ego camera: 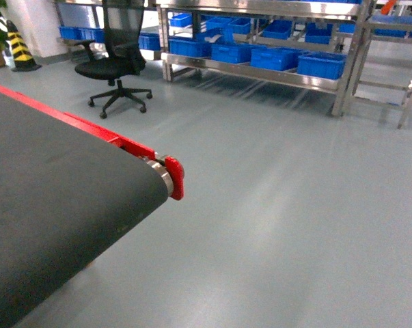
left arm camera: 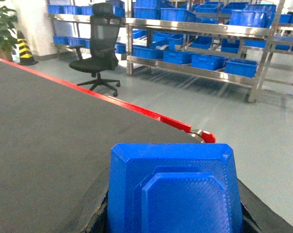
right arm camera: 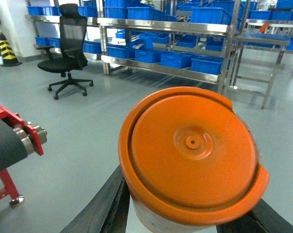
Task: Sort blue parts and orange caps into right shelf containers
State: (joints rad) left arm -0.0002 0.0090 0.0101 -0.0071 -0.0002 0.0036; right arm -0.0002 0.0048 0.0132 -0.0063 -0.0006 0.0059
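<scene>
In the left wrist view a bright-blue part [left arm camera: 173,187] with angular stepped faces fills the lower middle. My left gripper [left arm camera: 174,211] is shut on it, one dark finger [left arm camera: 95,213] on each side, above the dark belt. The right wrist view shows an orange cap [right arm camera: 192,150] with a wide rim, and my right gripper [right arm camera: 185,218] is shut on it over the bare floor. Large blue bins [ego camera: 322,65] sit on the steel shelf [ego camera: 260,74] across the room. Neither gripper shows in the head view.
A dark conveyor belt [ego camera: 48,205] with a red end bracket [ego camera: 175,178] fills the left foreground. A black office chair [ego camera: 117,61] stands before the shelf, and a striped cone [ego camera: 18,48] is at the far left. Grey floor [ego camera: 281,205] lies between belt and shelf.
</scene>
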